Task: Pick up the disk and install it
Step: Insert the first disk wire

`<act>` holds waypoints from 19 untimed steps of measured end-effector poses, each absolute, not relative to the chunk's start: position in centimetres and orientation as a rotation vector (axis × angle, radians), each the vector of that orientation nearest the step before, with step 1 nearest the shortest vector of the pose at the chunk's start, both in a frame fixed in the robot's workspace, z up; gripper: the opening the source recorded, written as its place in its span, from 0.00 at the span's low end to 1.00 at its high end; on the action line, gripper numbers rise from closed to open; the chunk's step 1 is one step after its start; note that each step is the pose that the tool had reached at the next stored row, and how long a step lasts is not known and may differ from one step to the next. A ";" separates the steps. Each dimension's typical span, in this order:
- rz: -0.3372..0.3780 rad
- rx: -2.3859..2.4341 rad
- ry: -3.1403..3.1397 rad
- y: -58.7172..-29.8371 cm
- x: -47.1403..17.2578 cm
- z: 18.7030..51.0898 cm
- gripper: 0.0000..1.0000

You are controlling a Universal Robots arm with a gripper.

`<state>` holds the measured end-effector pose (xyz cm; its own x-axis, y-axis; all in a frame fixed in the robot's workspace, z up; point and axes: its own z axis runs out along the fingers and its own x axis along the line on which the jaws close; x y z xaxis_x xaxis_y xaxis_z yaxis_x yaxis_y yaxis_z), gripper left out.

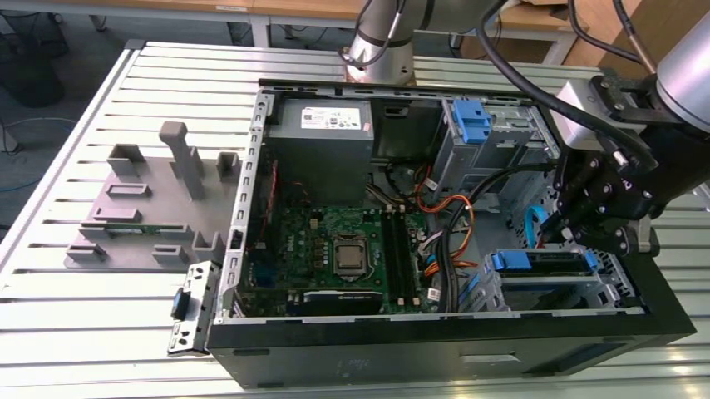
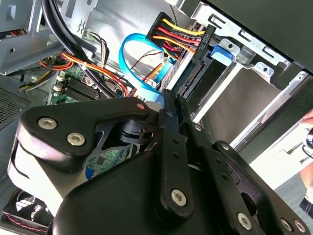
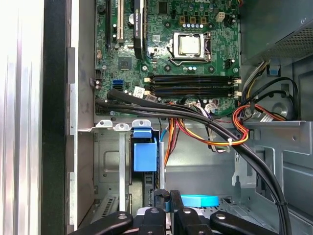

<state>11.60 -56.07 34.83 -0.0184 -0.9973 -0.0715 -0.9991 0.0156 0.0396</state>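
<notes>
Hand [image 1: 588, 218] hangs inside the open computer case [image 1: 444, 349] at the exterior view's right, directly above the near-right drive cage [image 1: 554, 291]. Its fingers [image 2: 171, 122] stand pressed together in both wrist views, clenched with nothing visibly between them.

Disk [image 1: 540, 262] sits in that cage just below the hand, its blue bracket showing along the top edge, apart from the fingertips. In the first wrist view the blue bracket [image 3: 145, 154] lies in the bay just beyond the fingers [image 3: 168, 205]. In the second wrist view the drive's connector end [image 2: 195, 73] faces a bundle of red, yellow and black wires [image 2: 171, 34] and a looped blue cable [image 2: 134, 54].

Motherboard [image 1: 344, 249] covers the case floor to the left of the cage, with thick black cables [image 1: 488, 224] running across it. A grey power-supply box [image 1: 322, 125] occupies the far-left corner. A second blue-fronted bay [image 1: 471, 125] stands at the far right. The case rests on a slatted metal counter [image 1: 166, 75], which also carries a grey fixture block [image 1: 150, 199] at the left.
</notes>
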 end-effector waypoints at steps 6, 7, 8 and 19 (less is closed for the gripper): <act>0.122 -2.190 2.217 -56.4 11.6 34.8 0.16; 0.122 -2.190 2.217 -56.4 11.6 34.8 0.16; 0.122 -2.190 2.217 -56.4 11.6 34.8 0.16; 0.107 -2.190 2.216 -56.5 12.1 34.7 0.16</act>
<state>12.09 -56.48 34.70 -0.0130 -0.9978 -0.0654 -0.9994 0.0110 0.0316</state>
